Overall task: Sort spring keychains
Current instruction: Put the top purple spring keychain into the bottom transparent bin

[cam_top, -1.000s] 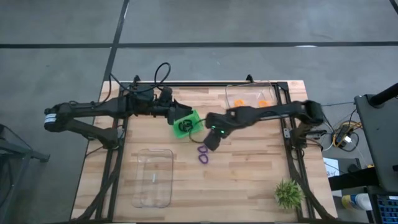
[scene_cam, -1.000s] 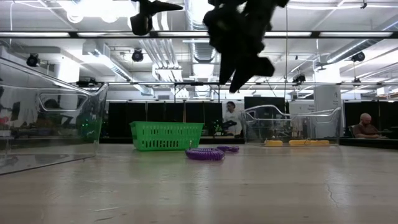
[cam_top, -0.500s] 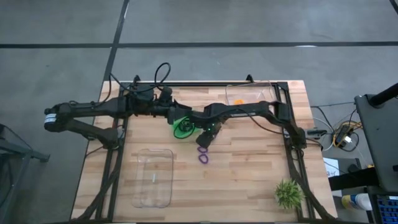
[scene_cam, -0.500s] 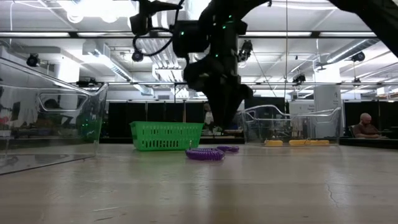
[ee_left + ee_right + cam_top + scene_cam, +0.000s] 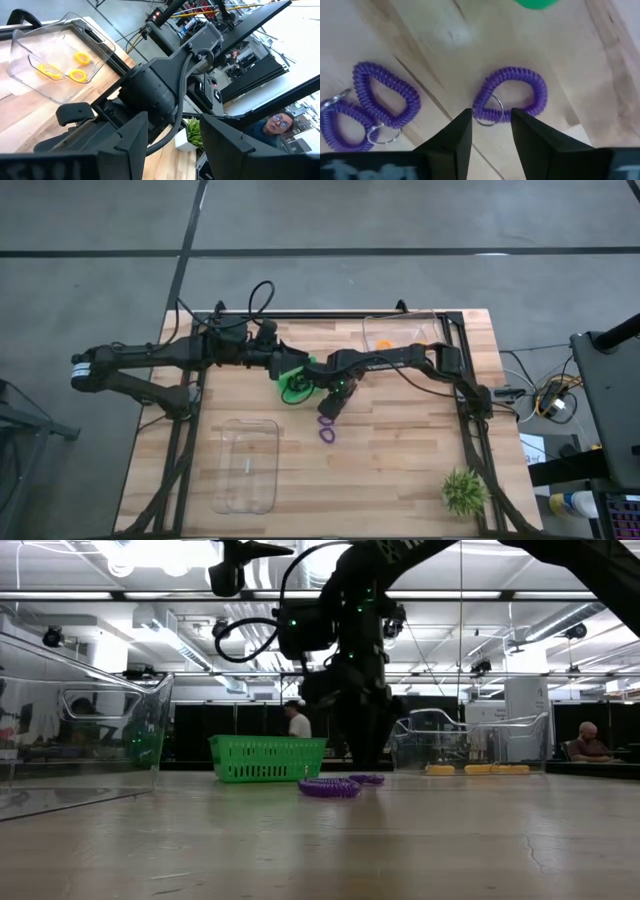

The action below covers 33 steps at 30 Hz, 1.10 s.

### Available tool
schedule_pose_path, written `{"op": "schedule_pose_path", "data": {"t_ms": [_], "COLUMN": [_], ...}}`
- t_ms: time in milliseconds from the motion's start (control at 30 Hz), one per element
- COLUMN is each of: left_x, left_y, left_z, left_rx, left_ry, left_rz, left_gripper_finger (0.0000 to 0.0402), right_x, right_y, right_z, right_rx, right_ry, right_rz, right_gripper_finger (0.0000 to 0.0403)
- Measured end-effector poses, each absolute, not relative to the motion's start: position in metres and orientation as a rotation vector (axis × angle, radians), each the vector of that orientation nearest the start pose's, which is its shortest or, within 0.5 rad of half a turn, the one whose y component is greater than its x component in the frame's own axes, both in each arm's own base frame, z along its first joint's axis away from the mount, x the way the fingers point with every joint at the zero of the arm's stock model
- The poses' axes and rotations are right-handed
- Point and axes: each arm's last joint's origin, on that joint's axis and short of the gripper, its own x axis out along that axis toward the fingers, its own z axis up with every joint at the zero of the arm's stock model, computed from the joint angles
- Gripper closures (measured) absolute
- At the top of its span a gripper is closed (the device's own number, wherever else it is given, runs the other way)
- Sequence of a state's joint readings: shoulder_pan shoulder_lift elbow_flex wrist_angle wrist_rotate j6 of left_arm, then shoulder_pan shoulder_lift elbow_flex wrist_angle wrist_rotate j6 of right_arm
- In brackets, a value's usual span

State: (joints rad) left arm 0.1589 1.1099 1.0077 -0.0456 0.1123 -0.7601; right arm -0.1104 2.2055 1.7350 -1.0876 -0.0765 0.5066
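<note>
Nearest the camera side of the table sits a clear empty bin on the left, presumably waiting for one colour, and the little spiky plant is way off at the near right corner, well out of the sorting. Mid-table is where it's happening: the right gripper hangs low over the purple spring keychains, its fingers a little apart with nothing pinched between them yet, lined up on the metal ring of one purple keychain lying flat on the wood. I'd guess it straddles the ring end because that's an easy thin spot to pinch. Two more purple keychains lie touching each other just beside it (so the purples look like the last colour left loose). A bit farther back, the green bin holds dark loops, likely the black ones, and the left gripper parks right by it with fingers spread wide, holding nothing, looking like it's waiting. At the far right, the clear bin already has the orange keychains in it.
</note>
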Motion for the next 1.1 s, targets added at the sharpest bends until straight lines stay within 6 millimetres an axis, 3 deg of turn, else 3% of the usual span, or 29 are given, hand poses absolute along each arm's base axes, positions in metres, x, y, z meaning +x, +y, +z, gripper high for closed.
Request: {"op": "schedule_pose_path", "data": {"t_ms": [500, 600, 733, 800, 967, 1100], "left_x": [0.245, 0.245, 0.245, 0.245, 0.245, 0.245], "left_y": [0.036, 0.036, 0.036, 0.036, 0.036, 0.036], "left_z": [0.36, 0.36, 0.36, 0.36, 0.36, 0.361], "left_rx": [-0.778, -0.778, -0.778, -0.778, -0.777, -0.779], "left_ry": [0.122, 0.122, 0.123, 0.123, 0.123, 0.12], "left_rz": [0.101, 0.101, 0.102, 0.102, 0.102, 0.101], "left_gripper_finger": [0.023, 0.023, 0.023, 0.023, 0.023, 0.023], "right_x": [0.422, 0.422, 0.421, 0.421, 0.419, 0.416], "right_y": [-0.044, -0.044, -0.045, -0.045, -0.041, -0.036], "right_z": [0.141, 0.138, 0.137, 0.139, 0.152, 0.191], "right_rx": [0.536, 0.539, 0.542, 0.538, 0.559, 0.58], "right_ry": [1.489, 1.501, 1.512, 1.512, 1.517, 1.421], "right_rz": [-0.401, -0.401, -0.376, -0.372, -0.335, -0.268], "right_gripper_finger": [0.0266, 0.0294, 0.0373, 0.0383, 0.0391, 0.0393]}}
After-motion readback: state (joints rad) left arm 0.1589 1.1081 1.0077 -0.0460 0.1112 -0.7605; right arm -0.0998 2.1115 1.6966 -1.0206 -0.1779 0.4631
